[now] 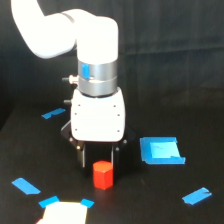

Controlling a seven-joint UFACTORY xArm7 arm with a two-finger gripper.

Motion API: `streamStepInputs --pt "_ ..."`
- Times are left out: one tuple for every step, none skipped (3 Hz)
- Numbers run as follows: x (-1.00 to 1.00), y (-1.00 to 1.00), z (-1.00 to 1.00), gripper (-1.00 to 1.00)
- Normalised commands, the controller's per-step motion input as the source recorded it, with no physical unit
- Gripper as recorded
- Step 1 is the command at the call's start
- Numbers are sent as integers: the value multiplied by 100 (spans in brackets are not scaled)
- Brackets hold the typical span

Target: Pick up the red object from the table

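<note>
The red object (103,175) is a small red-orange hexagonal block standing upright on the black table (150,200), in the lower middle of the exterior view. My gripper (99,162) hangs straight down from the white arm, directly over and just behind the block. Its two dark fingers (83,157) stand apart, one on each side of the block's top, wider than the block. The jaws are open and I see no contact with the block. Whether the fingertips reach below the block's top edge is hard to tell.
A blue square patch (161,150) lies on the exterior view's right of the gripper. Blue tape strips lie at the back left (53,113), front left (25,186) and front right (196,196). A white sheet with blue tape corners (64,213) sits at the bottom edge.
</note>
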Motion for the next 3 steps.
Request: streamStepInputs --pt "4 -76 -100 100" --pt "22 6 -36 -100" --pt "-81 52 100 -100"
